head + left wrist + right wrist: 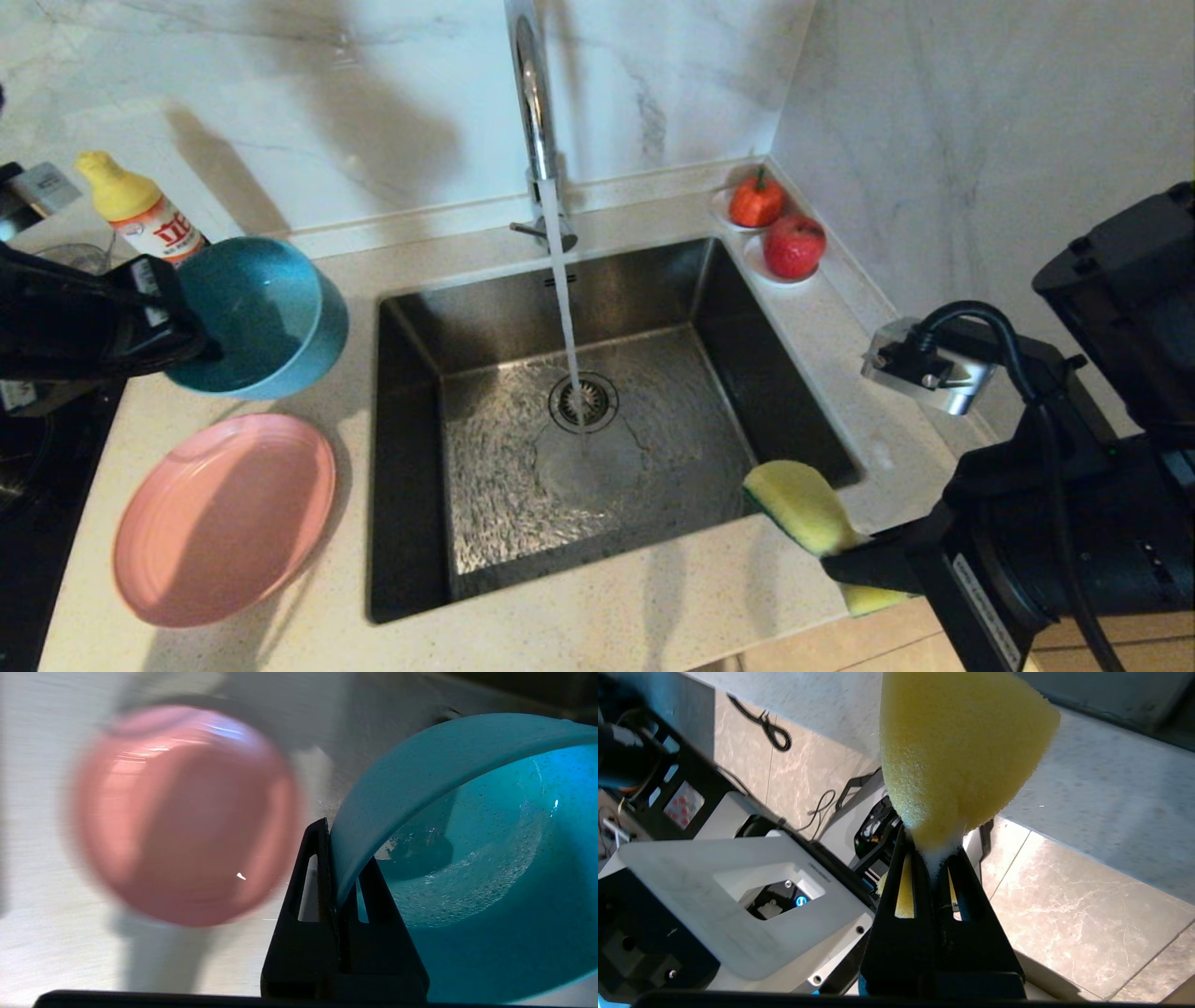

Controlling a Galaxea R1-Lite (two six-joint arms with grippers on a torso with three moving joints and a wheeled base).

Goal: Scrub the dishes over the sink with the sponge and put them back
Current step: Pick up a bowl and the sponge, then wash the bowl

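Far left edge of the counter [653, 597] there's a dish soap bottle [140, 210] with a yellow cap back by the wall, and right in front of it the left gripper [343, 858] is clamped on the rim of the teal bowl [266, 317], one finger inside and one outside. The bowl is roughly upright, only tilted, with the opening facing up, hanging above the counter strip left of the sink [597, 420], its right edge just short of the sink's left rim. Below it, near the front left corner of the counter, the pink plate [224, 518] lies flat, right side up, close to the sink's left rim but not over it; the bowl and plate are apart. The sink itself has open room, with water running from the chrome faucet [537, 112] straight down onto the drain [583, 401]. Back right corner of the counter has two red fake fruits [775, 224] on small white dishes. At the sink's front right corner the right gripper [931, 858] is squeezed tight on the yellow sponge [808, 509], pinching it near one end; its long axis runs diagonally, free end pointing up and left over the sink's corner, green scouring side along the lower edge.
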